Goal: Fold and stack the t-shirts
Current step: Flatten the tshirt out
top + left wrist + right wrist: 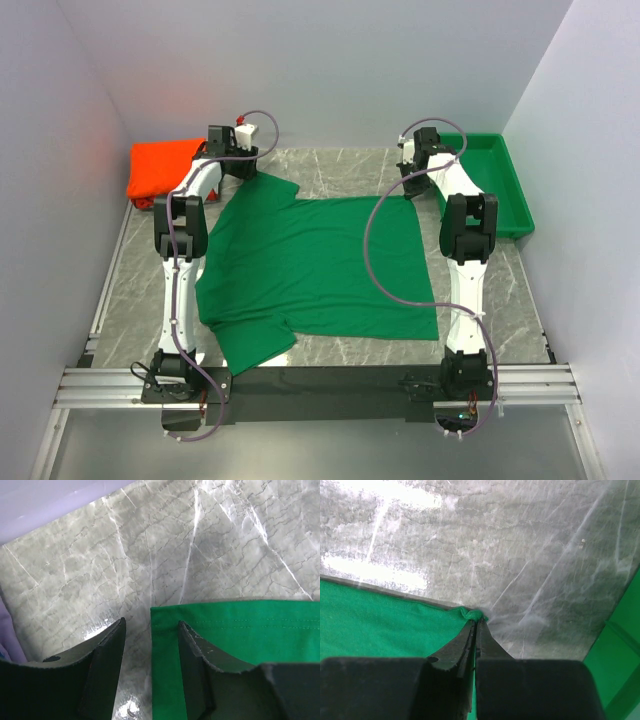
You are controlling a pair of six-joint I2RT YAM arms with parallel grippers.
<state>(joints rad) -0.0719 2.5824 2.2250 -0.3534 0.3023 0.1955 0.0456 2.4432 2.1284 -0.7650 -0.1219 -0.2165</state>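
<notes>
The dark green cloth t-shirt [320,265] lies spread flat across the middle of the grey marbled surface [350,168], between the two arms, with its sleeves toward the left and its hem toward the right. The right pincer [476,621] is clamped on the far right corner of the hem, with a small knot of cloth gathered at its tips. The left pincer [151,625] stands apart over the corner of the far sleeve: one finger is above the cloth, the other above bare stone, and no grip is made yet. A bright orange-red cloth t-shirt [160,168] sits bunched in the far left corner. A rigid green plastic tray [495,175] stands at the far right. Both are clear of the work. Assessed risks:

- The left jaws may close on only the sleeve's very edge, or miss it, so that side would drop on lifting and the fold would run askew.
- The right hold is a small pinch and could pull out under tension.
- An uneven lift between the arms would drag and wrinkle the shirt.
</notes>
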